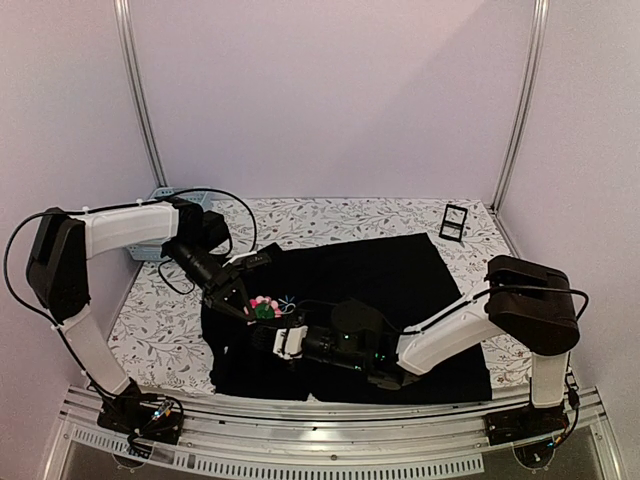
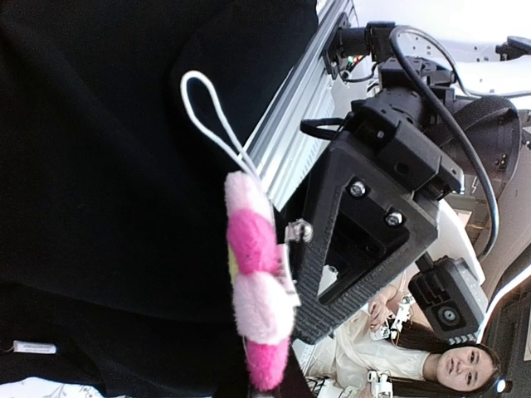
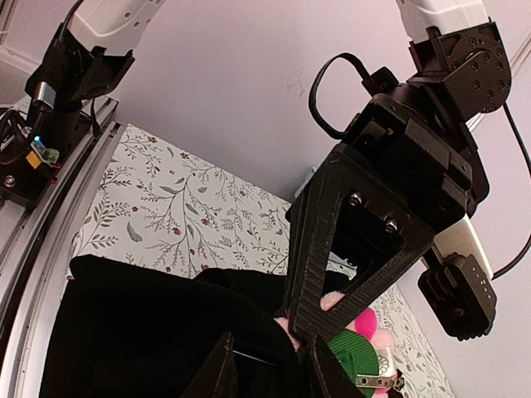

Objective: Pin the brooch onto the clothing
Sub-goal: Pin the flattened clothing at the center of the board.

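The clothing (image 1: pixel 400 280), a black shirt, lies spread on the patterned table. My left gripper (image 1: pixel 240 293) is shut on the brooch (image 1: pixel 263 307), a pink-petalled flower, and holds it just over the shirt's left chest. The left wrist view shows the brooch (image 2: pixel 257 282) edge-on, with a white cord loop, against the black fabric (image 2: pixel 99 166). My right gripper (image 1: pixel 287 340) reaches in from the right and is partly open at a raised fold of the shirt (image 3: pixel 166 332) right beside the brooch. In the right wrist view the brooch's green back and metal clasp (image 3: pixel 357 352) show behind the left gripper's finger (image 3: pixel 357 240).
A small black stand (image 1: pixel 453 221) sits at the table's back right. A grey-blue basket (image 1: pixel 165 193) stands at the back left behind the left arm. A tiny light-blue emblem (image 1: pixel 288 299) shows on the shirt next to the brooch. A metal rail (image 1: pixel 330 440) runs along the near edge.
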Controlling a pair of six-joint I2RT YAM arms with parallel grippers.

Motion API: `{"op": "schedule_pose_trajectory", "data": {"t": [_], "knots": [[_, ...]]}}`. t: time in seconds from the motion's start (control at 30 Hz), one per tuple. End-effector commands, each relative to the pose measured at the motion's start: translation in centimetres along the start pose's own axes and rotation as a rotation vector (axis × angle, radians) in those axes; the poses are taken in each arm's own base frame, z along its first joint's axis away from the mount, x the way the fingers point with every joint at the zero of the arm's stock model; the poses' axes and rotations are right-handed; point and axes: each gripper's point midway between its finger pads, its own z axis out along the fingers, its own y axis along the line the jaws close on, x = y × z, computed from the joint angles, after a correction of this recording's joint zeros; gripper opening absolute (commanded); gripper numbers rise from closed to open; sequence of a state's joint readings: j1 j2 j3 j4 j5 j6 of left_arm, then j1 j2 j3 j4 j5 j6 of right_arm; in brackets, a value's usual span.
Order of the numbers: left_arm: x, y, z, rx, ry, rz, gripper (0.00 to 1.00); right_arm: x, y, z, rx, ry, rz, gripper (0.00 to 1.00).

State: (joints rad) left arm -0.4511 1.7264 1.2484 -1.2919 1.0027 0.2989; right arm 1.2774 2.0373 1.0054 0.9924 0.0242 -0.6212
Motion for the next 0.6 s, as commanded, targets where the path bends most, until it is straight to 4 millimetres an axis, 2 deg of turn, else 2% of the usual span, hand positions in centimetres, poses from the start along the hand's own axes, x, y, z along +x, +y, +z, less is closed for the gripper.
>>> {"op": "schedule_pose_trajectory", "data": {"t": [0.0, 0.23, 0.4, 0.57], "knots": [[0.3, 0.1, -0.1, -0.009, -0.001, 0.003, 0.00, -0.9, -2.3, -0.8, 0.053, -0.006, 0.080, 0.27], [0.2, 0.3, 0.0, -0.018, -0.002, 0.001, 0.00, -2.5, -2.7, -1.5, 0.039, -0.048, 0.114, 0.29], [0.3, 0.3, 0.0, -0.014, -0.002, 0.000, 0.00, -2.5, -3.1, -1.4, 0.059, -0.042, 0.124, 0.29], [0.3, 0.1, -0.1, -0.010, -0.004, 0.006, 0.00, -1.3, -3.1, -0.9, 0.073, -0.012, 0.134, 0.28]]}}
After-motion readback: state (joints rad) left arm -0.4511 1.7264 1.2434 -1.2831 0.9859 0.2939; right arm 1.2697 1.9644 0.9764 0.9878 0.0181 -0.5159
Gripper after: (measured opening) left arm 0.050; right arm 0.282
